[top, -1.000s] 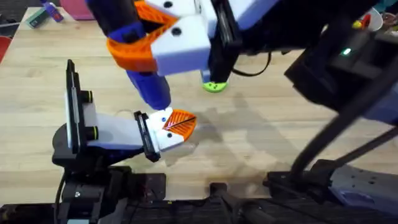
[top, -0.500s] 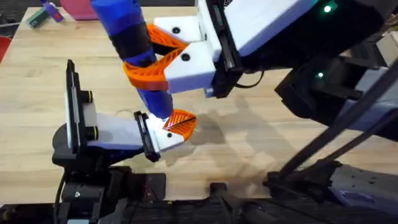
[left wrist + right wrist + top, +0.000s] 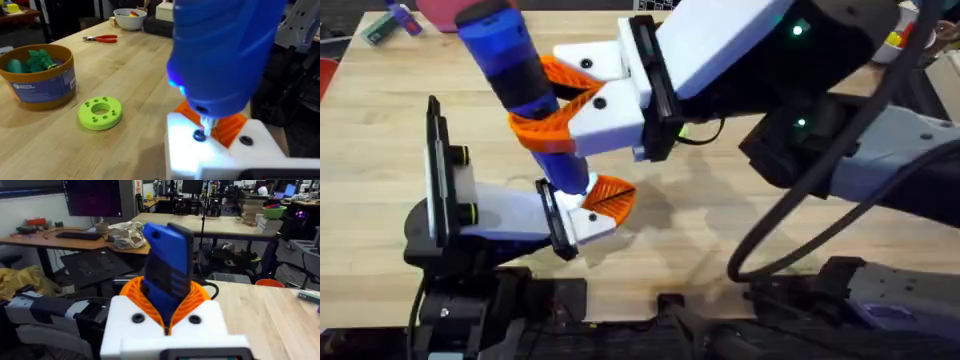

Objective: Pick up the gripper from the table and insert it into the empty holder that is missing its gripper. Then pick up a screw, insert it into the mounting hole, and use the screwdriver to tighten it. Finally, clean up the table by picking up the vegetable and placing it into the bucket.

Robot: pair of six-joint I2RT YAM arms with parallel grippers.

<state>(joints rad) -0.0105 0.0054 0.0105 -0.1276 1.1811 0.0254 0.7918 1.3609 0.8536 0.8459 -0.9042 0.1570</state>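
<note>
Overhead shows the right gripper (image 3: 555, 105) clamped on the screwdriver (image 3: 520, 80), tip pointing down just below its fingers onto the holder (image 3: 582, 218), right beside the orange gripper (image 3: 612, 197). Left wrist view has the tip at a screw (image 3: 199, 135). The left gripper is closed.

A robotics lab; desks (image 3: 210, 222) with monitors (image 3: 92, 197), cables, benches behind.

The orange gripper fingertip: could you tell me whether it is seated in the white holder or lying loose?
Seated. The orange gripper sits on the holder, with the screwdriver tip on a screw beside it.
</note>
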